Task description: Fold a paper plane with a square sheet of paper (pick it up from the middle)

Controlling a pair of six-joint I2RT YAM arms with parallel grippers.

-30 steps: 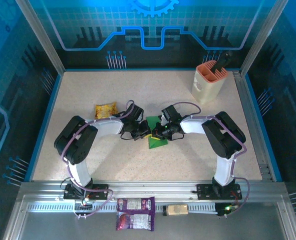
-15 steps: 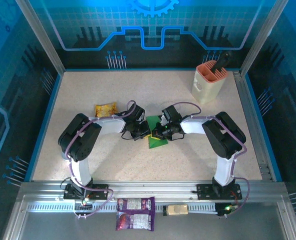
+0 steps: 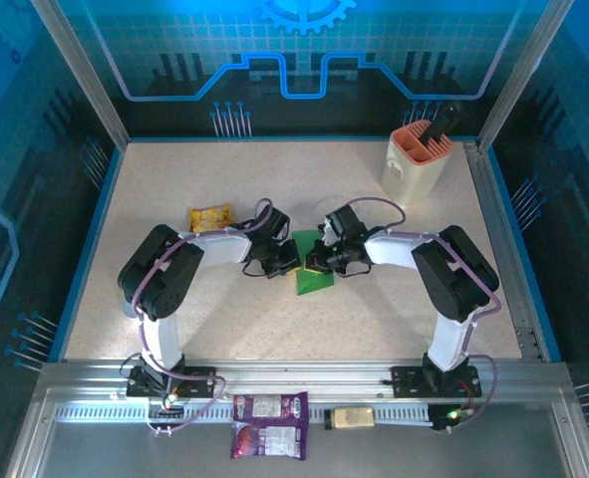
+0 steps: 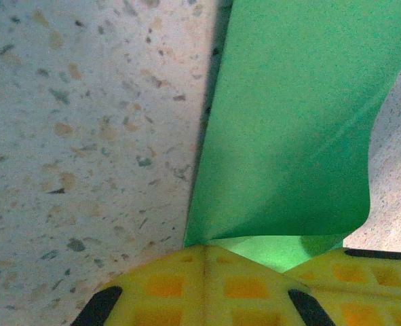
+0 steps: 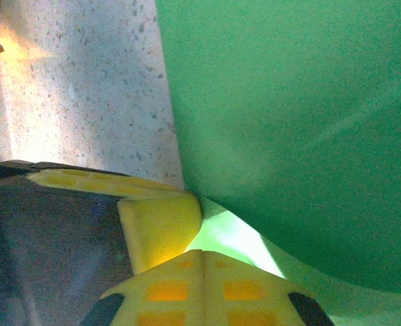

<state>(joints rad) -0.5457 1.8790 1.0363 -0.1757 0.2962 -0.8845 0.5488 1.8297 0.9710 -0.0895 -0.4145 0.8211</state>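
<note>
One sheet (image 3: 314,281), one yellow packet (image 3: 210,218), one purple packet (image 3: 269,423), one caddy (image 3: 412,167)

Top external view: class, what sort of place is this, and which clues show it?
Probably a robot test cell: left arm and right arm bolted to a rail, a speckled table fenced by blue circuit-pattern panels, and practice props such as the green paper and a yellow snack packet.
</note>
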